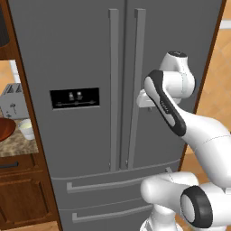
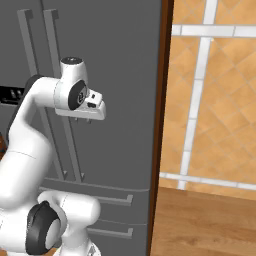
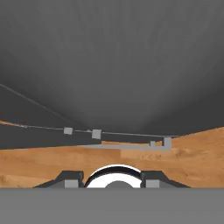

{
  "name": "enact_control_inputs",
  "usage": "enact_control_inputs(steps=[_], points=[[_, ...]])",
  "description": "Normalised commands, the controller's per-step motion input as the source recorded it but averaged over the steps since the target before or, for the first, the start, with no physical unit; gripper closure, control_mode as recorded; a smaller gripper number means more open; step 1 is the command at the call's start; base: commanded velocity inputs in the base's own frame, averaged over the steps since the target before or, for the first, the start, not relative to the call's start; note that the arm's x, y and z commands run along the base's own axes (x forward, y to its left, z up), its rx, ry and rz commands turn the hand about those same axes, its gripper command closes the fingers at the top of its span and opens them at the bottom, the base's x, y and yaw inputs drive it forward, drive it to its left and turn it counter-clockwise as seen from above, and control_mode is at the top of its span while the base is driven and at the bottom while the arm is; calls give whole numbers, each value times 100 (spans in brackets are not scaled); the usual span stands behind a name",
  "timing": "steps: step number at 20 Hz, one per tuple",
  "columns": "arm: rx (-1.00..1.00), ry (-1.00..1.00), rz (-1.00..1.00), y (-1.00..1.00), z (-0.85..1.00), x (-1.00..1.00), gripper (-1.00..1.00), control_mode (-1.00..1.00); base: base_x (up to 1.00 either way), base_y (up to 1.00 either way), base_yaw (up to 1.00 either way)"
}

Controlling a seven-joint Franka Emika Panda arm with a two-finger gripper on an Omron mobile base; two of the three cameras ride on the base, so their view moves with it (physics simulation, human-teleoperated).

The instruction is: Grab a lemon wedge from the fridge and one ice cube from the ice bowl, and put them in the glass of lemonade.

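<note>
The fridge (image 1: 81,54) stands with both doors shut, so the lemon wedge is hidden. My gripper (image 2: 82,120) hangs fingers-down in front of the right door, just right of that door's long handle (image 1: 137,90). In the hand view its fingertips (image 3: 72,178) stand apart with nothing between them, over the door face and the drawer handles (image 3: 127,147) below. At the far left, the ice bowl (image 1: 4,128) is cut by the frame edge and the glass of lemonade (image 1: 27,130) stands beside it. No ice cube can be made out.
A grey toaster (image 1: 11,101) stands behind the bowl on the stone counter (image 1: 18,146), above brown cabinets. A brown panel (image 2: 162,125) borders the fridge's right side, with tiled wall and wooden floor (image 2: 210,220) beyond.
</note>
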Motion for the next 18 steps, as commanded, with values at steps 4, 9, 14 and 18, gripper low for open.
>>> enact_control_inputs(steps=[4, 9, 14, 18], points=[[0, 0, 0, 0, -15, -32, -100, -100, 0, 0, 0], [0, 0, 0, 0, -33, -53, -100, -100, 0, 0, 0], [0, -2, -2, -20, -14, -54, -100, -100, 0, 0, 0], [0, -1, -1, -16, -17, -46, -100, -100, 0, 0, 0]])
